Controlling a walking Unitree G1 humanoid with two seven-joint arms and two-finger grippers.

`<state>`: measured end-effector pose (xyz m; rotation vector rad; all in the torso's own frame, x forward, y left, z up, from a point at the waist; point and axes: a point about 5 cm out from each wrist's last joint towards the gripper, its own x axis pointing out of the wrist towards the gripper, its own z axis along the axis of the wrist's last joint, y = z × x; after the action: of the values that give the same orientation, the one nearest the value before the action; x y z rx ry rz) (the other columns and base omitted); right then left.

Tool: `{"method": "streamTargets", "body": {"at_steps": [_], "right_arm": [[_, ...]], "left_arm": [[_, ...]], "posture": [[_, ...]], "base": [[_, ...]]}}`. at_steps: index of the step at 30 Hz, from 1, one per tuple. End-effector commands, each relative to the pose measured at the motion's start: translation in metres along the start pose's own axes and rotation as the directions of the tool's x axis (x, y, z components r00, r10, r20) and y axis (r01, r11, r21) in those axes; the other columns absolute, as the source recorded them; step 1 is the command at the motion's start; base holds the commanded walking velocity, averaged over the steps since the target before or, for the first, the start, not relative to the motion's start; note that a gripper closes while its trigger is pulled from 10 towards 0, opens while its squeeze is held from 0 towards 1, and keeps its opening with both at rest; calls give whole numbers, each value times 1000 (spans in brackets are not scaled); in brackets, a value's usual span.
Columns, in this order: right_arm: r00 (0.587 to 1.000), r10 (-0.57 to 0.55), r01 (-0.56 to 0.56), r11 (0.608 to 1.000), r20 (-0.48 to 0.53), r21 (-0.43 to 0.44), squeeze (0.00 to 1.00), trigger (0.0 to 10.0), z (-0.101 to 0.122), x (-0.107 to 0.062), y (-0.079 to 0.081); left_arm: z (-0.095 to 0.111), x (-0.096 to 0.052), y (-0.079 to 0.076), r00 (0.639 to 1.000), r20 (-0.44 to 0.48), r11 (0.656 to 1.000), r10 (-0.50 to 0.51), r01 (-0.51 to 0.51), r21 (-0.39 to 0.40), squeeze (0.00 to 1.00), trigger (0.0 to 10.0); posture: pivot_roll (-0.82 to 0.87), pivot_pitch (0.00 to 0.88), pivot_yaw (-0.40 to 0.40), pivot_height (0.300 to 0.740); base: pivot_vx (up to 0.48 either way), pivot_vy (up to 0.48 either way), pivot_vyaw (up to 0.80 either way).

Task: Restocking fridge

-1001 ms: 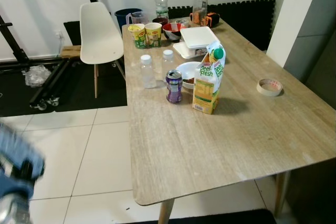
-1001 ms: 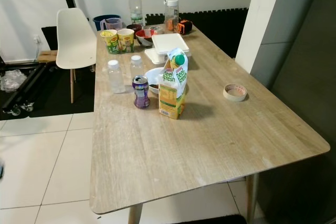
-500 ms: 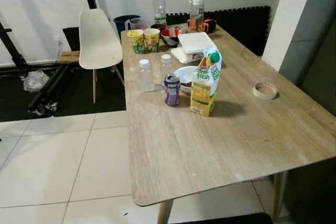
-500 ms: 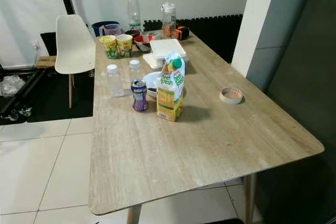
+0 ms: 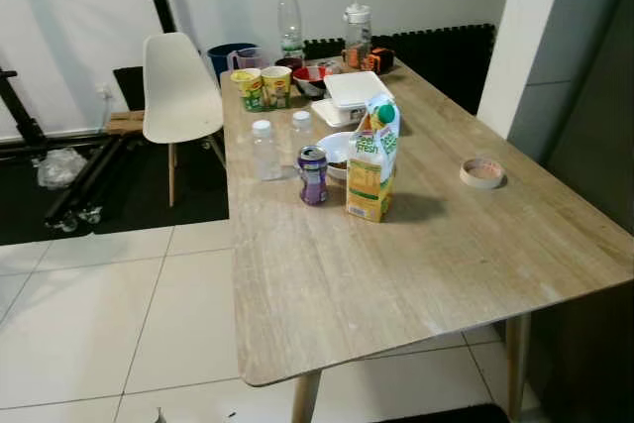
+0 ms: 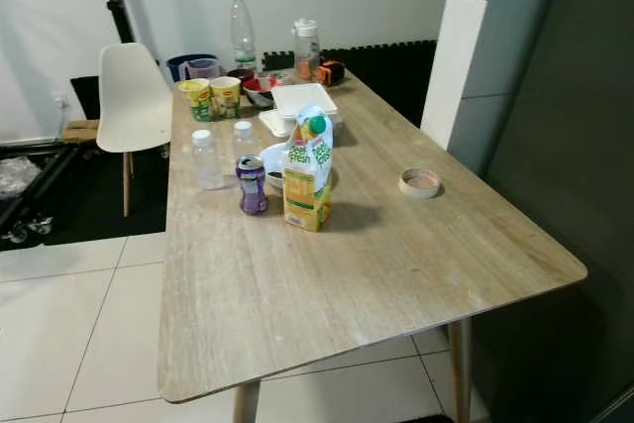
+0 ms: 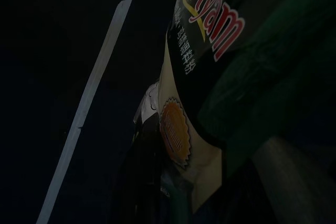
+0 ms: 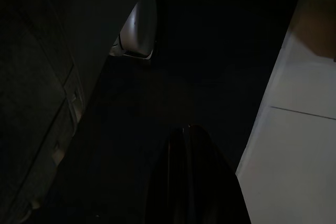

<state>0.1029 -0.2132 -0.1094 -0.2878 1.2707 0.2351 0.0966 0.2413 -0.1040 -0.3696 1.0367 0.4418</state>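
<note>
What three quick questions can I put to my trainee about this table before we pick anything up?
1. True or false: the tape roll lies alone on the table, to the robot's right of the juice carton.
2. What stands just to the robot's left of the juice carton? A) purple can B) kettle C) banana
3. Fill in: ___ yellow cups stand side by side at the far end, near the white chair.
Key: 1 true; 2 A; 3 two.

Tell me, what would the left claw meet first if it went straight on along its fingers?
Probably the floor, as the green packet printed "Ayam" right before the left claw's camera is already held; the view is very dark, so depth is uncertain.
</note>
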Motion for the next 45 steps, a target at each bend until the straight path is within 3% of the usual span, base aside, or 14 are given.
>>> {"method": "streamTargets", "body": {"at_steps": [1,5,8,15,45], "right_arm": [[994,-6,8,1000,112,-14,0,10000,34,1,-2],[994,0,2,1000,107,-17,0,10000,33,2,1],[995,3,0,1000,103,-21,0,10000,33,2,2],[997,-5,9,998,79,-55,0,10000,30,2,-1],[997,-10,14,999,76,-47,0,10000,29,2,-1]], "left_arm": [[15,1,8,999,29,999,21,-22,32,0,10000],[10,1,5,1000,13,999,17,-17,29,0,10000],[-4,-1,2,1000,-28,999,14,-13,38,0,10000],[-8,-1,-2,999,-41,998,-4,7,64,0,10000],[-1,1,-6,1000,-22,997,-2,4,78,0,10000]], "posture": [[-85,0,30,740],[-86,0,31,740],[-85,0,29,740],[-86,0,22,740],[-88,0,22,740]], "base": [[0,0,0],[0,0,0],[-244,0,0],[-256,0,0],[-300,0,0]]}}
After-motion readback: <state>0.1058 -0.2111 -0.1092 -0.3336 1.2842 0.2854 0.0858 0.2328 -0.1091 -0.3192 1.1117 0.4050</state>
